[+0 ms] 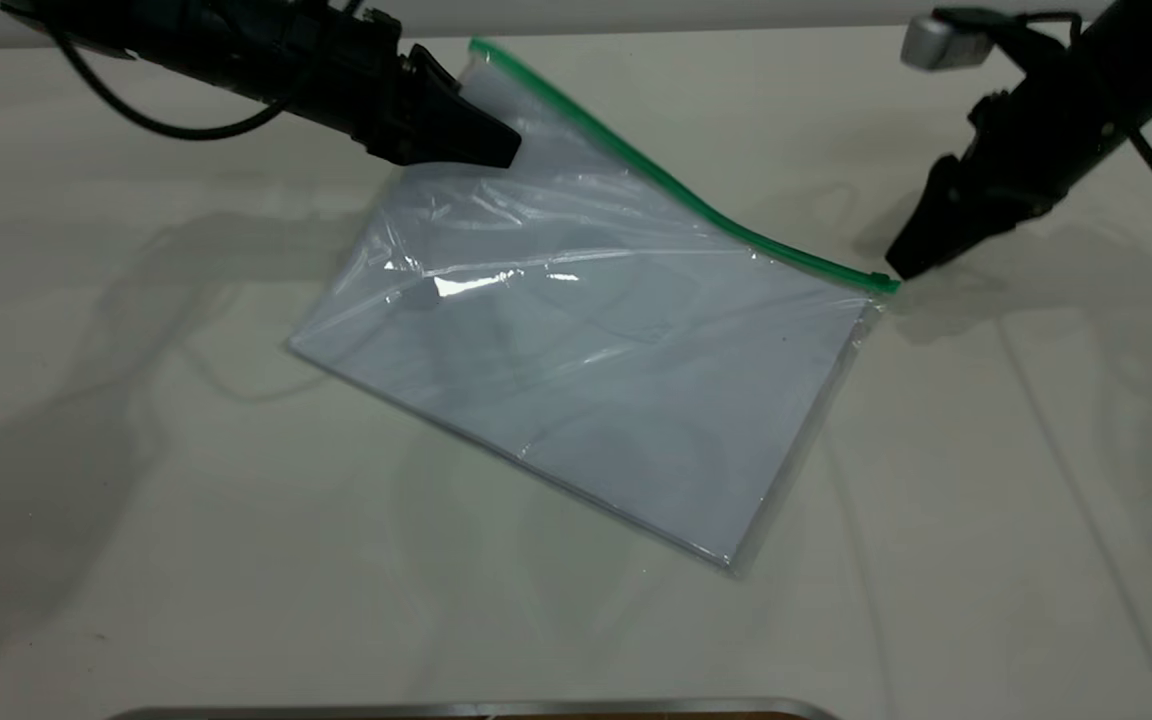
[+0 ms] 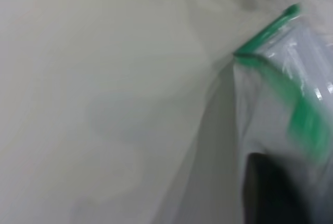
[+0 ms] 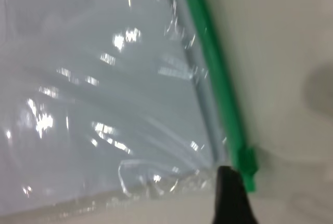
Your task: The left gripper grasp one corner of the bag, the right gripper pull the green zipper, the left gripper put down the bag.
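Toward the far left of the bench [image 1: 136, 560], we have the left gripper [image 1: 496, 148] with its fingers opening at the upper corner of the bag [image 1: 616, 390], that end still raised so the plastic slopes down to the bench's middle, where the lower corners rest. The green zipper [image 1: 676, 190] runs along the raised far edge, from that corner down toward the right side of the bench. Our right gripper [image 1: 901, 268] sits at the zipper's lower end, fingers opening to let go of the small slider tab [image 3: 247, 166]. In the right wrist view only one dark finger [image 3: 231, 198] shows beside the tab, but the fingers are opening, not pinching it.

We judge the pulling step to be over. To do it well, we had to be sure of a firm pinch on the tab first, then draw it straight along the green strip, not across it. The left grip had to keep the edge taut; a sagging zipper would likely let the slider bind or slip free. A steady, level pull suits this thin plastic best.
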Tool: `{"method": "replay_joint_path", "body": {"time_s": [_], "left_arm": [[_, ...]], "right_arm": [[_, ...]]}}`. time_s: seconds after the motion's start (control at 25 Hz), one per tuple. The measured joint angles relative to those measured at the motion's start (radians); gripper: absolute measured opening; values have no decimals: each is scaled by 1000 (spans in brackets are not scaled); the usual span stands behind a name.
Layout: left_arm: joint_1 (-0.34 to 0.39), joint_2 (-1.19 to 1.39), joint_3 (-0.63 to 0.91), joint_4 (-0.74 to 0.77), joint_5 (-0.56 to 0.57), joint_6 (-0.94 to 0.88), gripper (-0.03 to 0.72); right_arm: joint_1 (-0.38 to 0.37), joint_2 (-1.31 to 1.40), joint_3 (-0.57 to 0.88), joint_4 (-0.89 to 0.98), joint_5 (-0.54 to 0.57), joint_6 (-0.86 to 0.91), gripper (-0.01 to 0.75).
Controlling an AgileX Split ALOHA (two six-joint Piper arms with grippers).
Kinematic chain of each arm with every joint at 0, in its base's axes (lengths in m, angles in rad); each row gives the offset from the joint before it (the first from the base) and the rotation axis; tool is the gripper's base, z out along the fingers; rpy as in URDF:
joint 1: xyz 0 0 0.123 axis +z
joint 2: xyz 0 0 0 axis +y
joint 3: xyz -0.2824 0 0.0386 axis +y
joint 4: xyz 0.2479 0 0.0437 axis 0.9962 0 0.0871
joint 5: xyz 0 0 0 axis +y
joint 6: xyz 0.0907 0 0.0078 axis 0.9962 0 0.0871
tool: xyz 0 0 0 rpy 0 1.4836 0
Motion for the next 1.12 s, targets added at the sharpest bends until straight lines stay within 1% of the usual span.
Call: {"method": "replay_joint_path", "body": {"time_s": [0.08, 0.16, 0.24, 0.32, 0.44, 0.6, 0.76, 0.92, 1.12], "left_arm": [[-1, -11, 0, 15, -38, -57, 454], [-1, -39, 0, 49, -77, -117, 562], [-1, -80, 0, 113, -116, -206, 632], [0, -143, 0, 187, -128, -316, 666], [7, -265, 0, 322, -117, -513, 672], [15, -458, 0, 517, -73, -804, 662], [15, -650, 0, 705, -23, -1047, 652], [15, -836, 0, 843, 44, -1232, 638], [15, -1021, 0, 959, 156, -1386, 613]], "right_arm": [[0, -28, -20, 10, 4, 1, 570], [0, -75, -38, 20, 15, 6, 587], [0, -134, -56, 21, 28, 14, 588], [0, -215, -69, 21, 48, 30, 585], [0, -356, -75, 21, 77, 64, 584], [0, -576, -79, 8, 104, 136, 584], [0, -779, -79, -45, 115, 272, 584], [0, -933, -79, -138, 168, 431, 584], [0, -1089, -79, -258, 306, 596, 582]]}}
